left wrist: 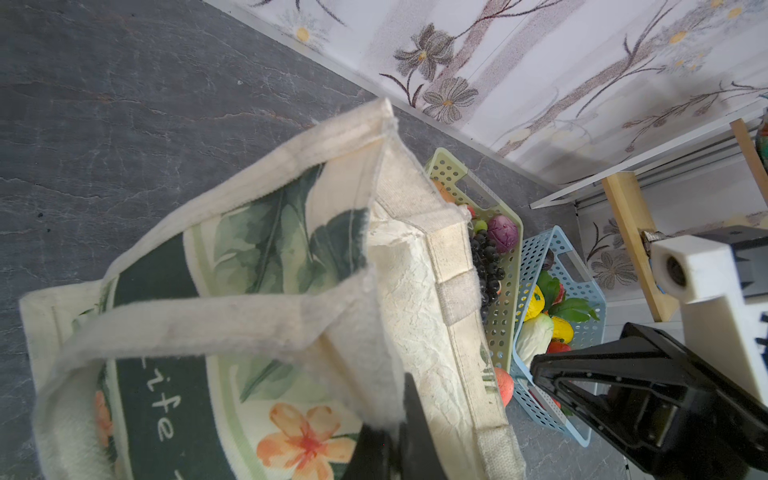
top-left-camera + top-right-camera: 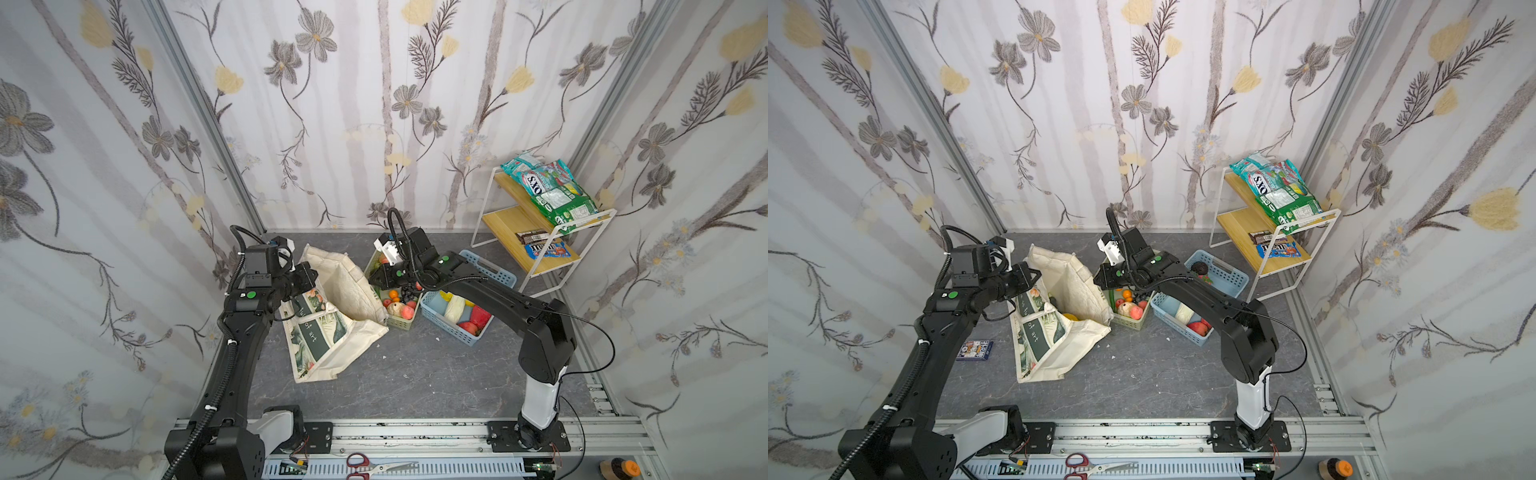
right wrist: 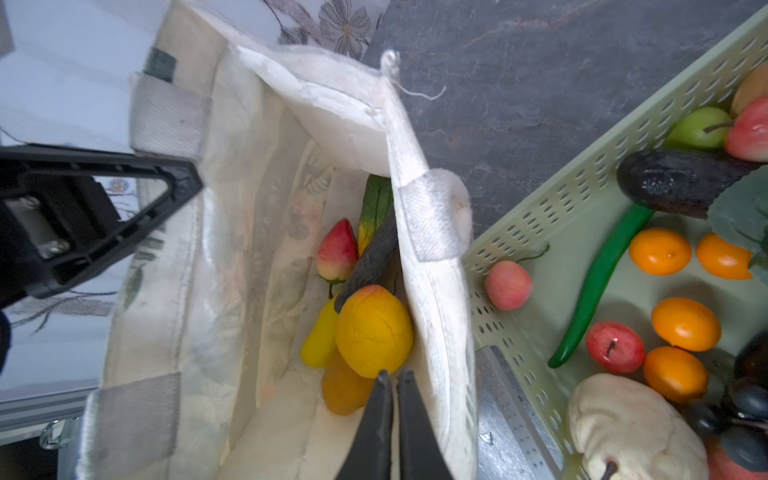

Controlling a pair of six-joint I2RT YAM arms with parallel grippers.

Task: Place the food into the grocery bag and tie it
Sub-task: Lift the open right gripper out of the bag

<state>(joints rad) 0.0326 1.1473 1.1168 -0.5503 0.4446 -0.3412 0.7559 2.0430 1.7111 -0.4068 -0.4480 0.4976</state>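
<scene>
Grocery bag (image 2: 357, 286) stands slumped on the counter (image 2: 415, 374), mouth open, and the left hand (image 1: 399, 415) is clamped on its rim cloth. Green basket (image 3: 582, 199) just beside it and blue basket (image 2: 496, 272) both hold plenty of food. Several pieces are already bagged, mango (image 3: 374, 330) uppermost. Right hand (image 3: 392, 376) is over the mouth, fingers together, apparently empty. Most loading is left and the bag is untied. The sagging bag wall may crowd drops.

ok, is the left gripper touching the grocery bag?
Touching. Left wrist view: the left gripper is shut, with the grocery bag rim fabric pinched between its fingers.
</scene>
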